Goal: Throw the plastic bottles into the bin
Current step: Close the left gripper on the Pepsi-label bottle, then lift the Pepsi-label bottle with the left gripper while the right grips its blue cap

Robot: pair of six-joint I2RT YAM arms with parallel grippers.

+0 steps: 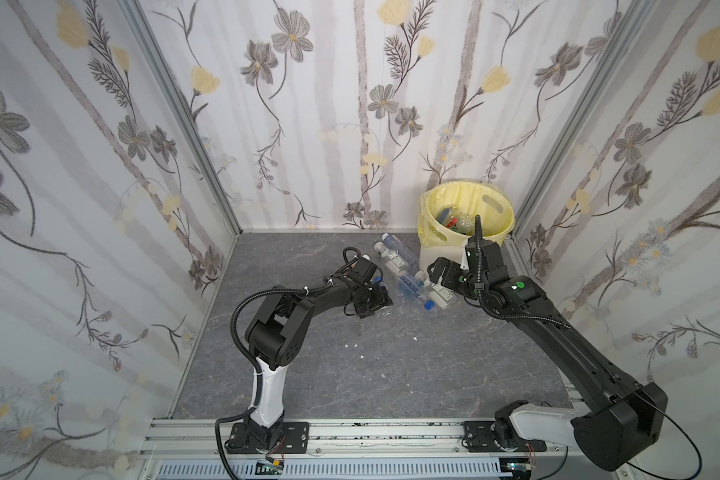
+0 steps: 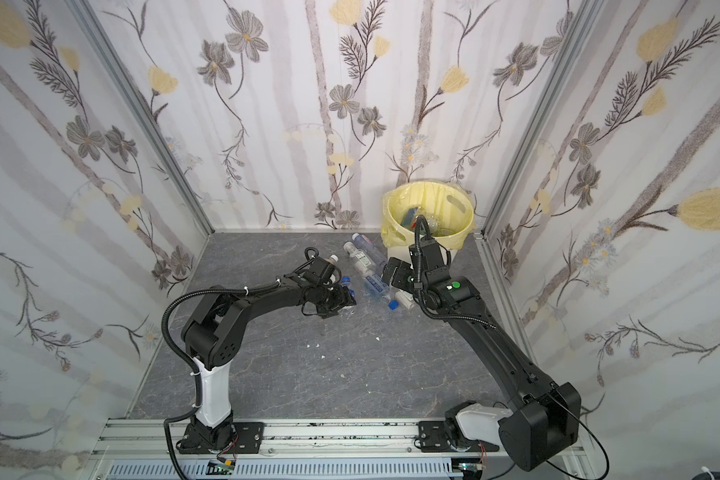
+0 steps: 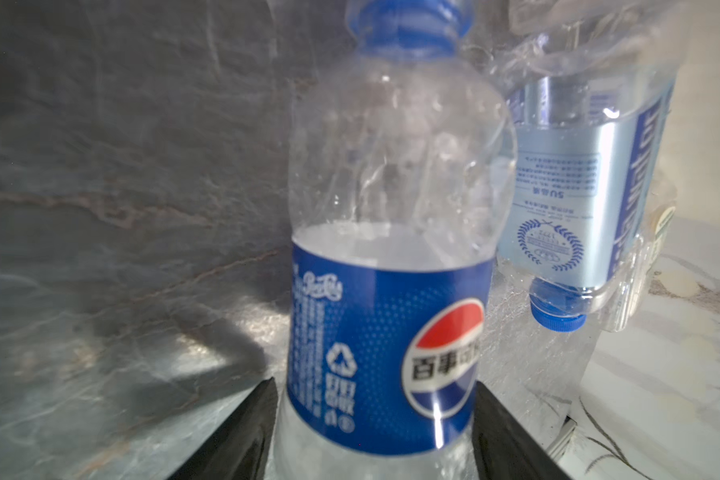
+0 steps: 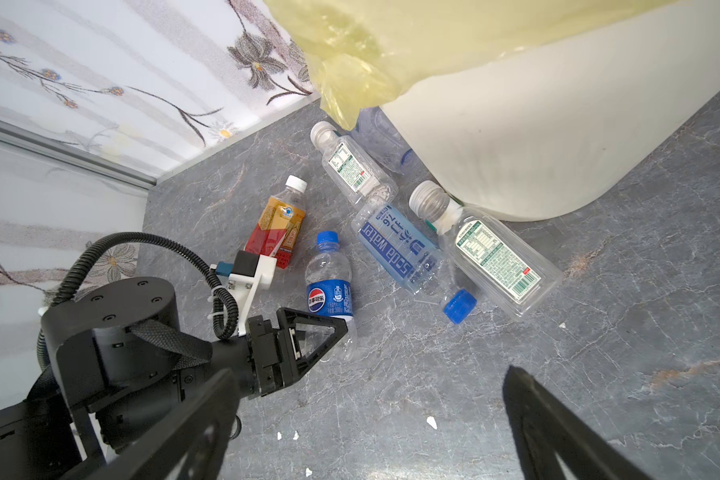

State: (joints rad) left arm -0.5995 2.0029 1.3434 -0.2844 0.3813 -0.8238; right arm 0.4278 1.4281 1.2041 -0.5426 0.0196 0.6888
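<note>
Lying between the left gripper's [image 3: 375,384] jaws — whether clamped, unclear — is the Pepsi bottle [image 4: 329,286].

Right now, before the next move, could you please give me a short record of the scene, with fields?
left gripper: jaws on both sides of the Pepsi bottle, which lies on the table; grip unclear
right gripper: open, empty, above the table
bottles on table: six visible, lying beside the bin, one partly hidden under its yellow bag
bin contents: several bottles already inside
</note>
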